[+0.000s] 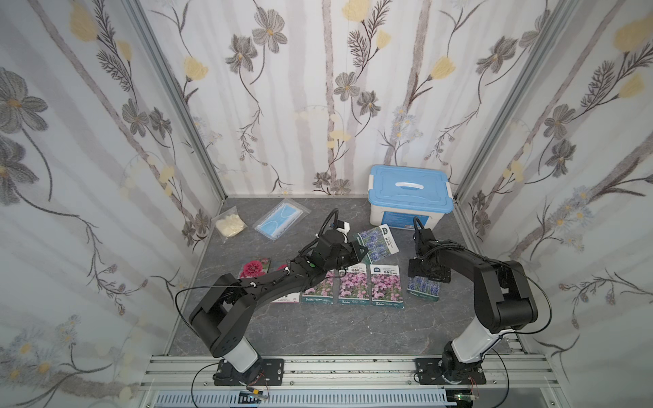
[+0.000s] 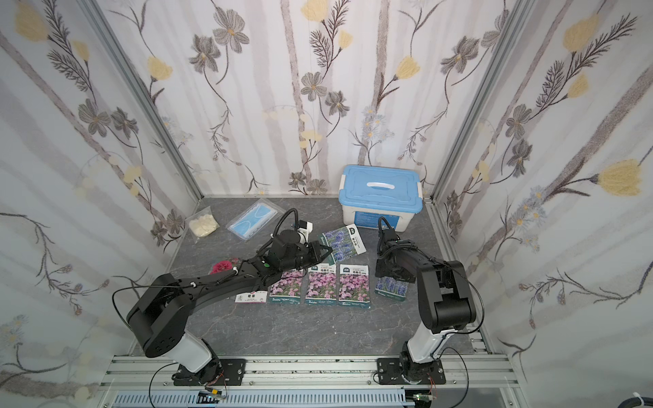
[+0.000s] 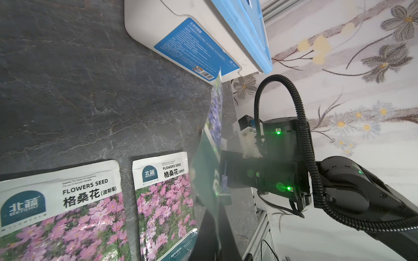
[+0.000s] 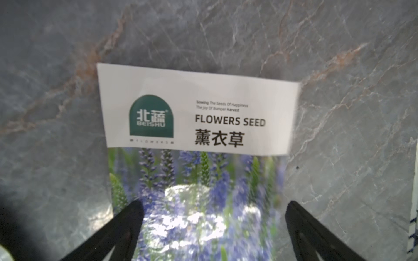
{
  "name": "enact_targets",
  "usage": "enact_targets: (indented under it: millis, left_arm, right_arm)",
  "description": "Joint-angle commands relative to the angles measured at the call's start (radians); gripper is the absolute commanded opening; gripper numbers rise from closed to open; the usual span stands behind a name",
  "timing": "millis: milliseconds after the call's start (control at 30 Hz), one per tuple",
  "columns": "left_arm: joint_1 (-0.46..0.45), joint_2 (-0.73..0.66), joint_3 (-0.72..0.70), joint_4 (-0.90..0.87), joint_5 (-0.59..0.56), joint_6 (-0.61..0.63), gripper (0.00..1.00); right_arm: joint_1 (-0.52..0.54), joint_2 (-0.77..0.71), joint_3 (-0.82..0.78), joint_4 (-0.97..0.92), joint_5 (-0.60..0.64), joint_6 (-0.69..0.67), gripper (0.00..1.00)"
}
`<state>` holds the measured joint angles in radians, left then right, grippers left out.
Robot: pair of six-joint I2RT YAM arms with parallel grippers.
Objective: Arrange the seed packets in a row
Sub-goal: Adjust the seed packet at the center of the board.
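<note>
Grey marble-patterned desk (image 1: 318, 332), holdings:
- Three pink-flower paper seed packets (image 1: 353, 285), flat rectangles with white label bands, face up, side by side in a row.
- Flat lavender-blue seed packet (image 1: 424, 289) at the row's right end. The right end effector (image 4: 214, 217) is above it, fingers spread wide apart.
- Raised lavender-blue seed packet (image 1: 378, 241), tilted, off the desk behind the row, clamped in the closed left end effector (image 1: 364, 251).
- Red-flower seed packet (image 1: 255, 267), behind the row's left end.
- White-banded packet (image 1: 284, 299) at the row's left end, mostly hidden under the left arm.
</note>
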<state>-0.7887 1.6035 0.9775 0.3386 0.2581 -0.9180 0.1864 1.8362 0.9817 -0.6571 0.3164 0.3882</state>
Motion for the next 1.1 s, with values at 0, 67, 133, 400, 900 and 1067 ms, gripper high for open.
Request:
enact_targets:
  millis: [0,67,133,400,900,1067]
  left_arm:
    - [-0.001,-0.008,0.001,0.030,0.001,-0.001,0.00]
    - [-0.001,-0.008,0.003,0.027,0.001,-0.001,0.00]
    - [-0.001,-0.013,0.003,0.024,0.001,0.003,0.00]
    - [-0.003,-0.025,0.006,0.006,-0.010,0.008,0.00]
    - [-0.002,-0.050,-0.014,0.015,-0.018,0.017,0.00]
    - [-0.001,-0.054,-0.020,0.015,-0.023,0.019,0.00]
  right_arm:
    - [0.012,-0.038,0.008,-0.065,0.028,-0.005,1.00]
    - [0.014,-0.067,0.012,-0.087,0.038,0.002,1.00]
    - [0.015,-0.094,0.018,-0.107,0.040,0.009,1.00]
    - [-0.089,-0.114,0.092,-0.037,0.000,0.073,1.00]
    - [-0.353,-0.051,0.040,0.244,-0.301,0.156,1.00]
    - [-0.384,-0.048,-0.003,0.352,-0.403,0.149,1.00]
